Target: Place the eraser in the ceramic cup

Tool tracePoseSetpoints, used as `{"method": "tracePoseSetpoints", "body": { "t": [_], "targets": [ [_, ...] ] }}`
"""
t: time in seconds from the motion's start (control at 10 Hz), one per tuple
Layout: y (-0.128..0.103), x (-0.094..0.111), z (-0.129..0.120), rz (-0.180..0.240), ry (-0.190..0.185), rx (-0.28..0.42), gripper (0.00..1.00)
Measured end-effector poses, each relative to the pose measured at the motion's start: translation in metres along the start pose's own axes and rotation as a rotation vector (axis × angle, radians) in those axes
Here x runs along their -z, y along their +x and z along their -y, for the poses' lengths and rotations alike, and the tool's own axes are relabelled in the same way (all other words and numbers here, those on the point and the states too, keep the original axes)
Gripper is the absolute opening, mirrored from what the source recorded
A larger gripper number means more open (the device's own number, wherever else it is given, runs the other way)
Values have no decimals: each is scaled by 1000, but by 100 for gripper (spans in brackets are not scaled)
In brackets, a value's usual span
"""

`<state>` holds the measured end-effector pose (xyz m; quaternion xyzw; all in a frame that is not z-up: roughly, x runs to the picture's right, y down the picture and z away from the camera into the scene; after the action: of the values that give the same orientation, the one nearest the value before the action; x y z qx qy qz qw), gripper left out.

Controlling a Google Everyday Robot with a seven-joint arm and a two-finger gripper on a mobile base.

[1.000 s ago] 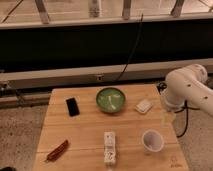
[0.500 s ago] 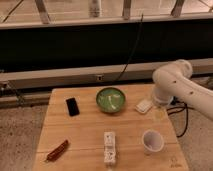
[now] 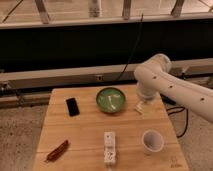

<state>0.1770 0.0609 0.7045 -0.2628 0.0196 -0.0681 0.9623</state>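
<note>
Gripper (image 3: 142, 106) right of green bowl (image 3: 111, 100), fingers spread | eraser (image 3: 73, 106) far left: straddle its narrow width | ceramic cup (image 3: 152, 141) near right

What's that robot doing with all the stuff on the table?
A robot arm reaches in from the right. Its gripper hangs open just right of the green bowl, holding nothing. The black eraser it should put in the white cup lies untouched left of the bowl.
</note>
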Motion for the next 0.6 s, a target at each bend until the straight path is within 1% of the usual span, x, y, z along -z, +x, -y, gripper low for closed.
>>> {"method": "tracePoseSetpoints", "body": {
  "t": [0.4,0.6],
  "targets": [
    [-47,6,24,-13,17,90,80],
    [-63,9,34,-16,26,138,80]
  ]
}}
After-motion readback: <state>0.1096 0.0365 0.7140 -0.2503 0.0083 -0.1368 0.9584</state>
